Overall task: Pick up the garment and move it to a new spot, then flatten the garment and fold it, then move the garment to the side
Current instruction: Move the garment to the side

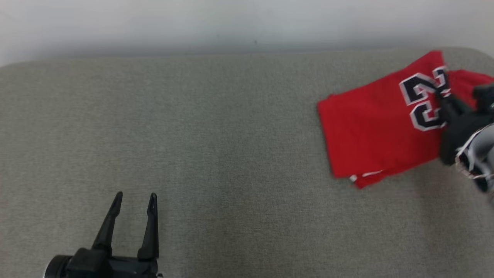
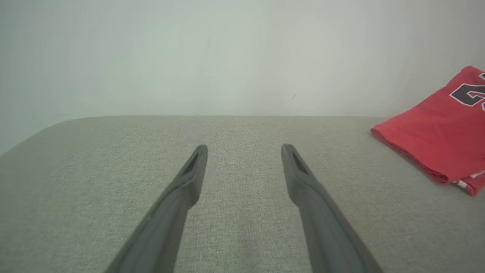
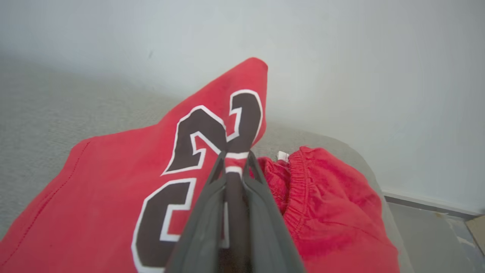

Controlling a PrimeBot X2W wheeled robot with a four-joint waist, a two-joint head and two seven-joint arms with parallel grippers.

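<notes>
A: Where is the jersey shirt [image 1: 370,131]?
B: Upper right of the head view, close to the right edge. Red, folded into a tilted, roughly rectangular stack.
A: Markings?
B: Black number 23 [image 1: 422,102], white-outlined, face up, toward the right end. A sliver of white trim [image 1: 368,173] shows from the under layer at the lower edge.
A: Lying flat?
B: No, the right part is lifted. In the right wrist view, the cloth with the printed number is pinched between the closed fingers of the right gripper [image 3: 234,156]. The corner beyond it rises to a peak. At the far right of the left wrist view, the layered fold edge shows.
</notes>
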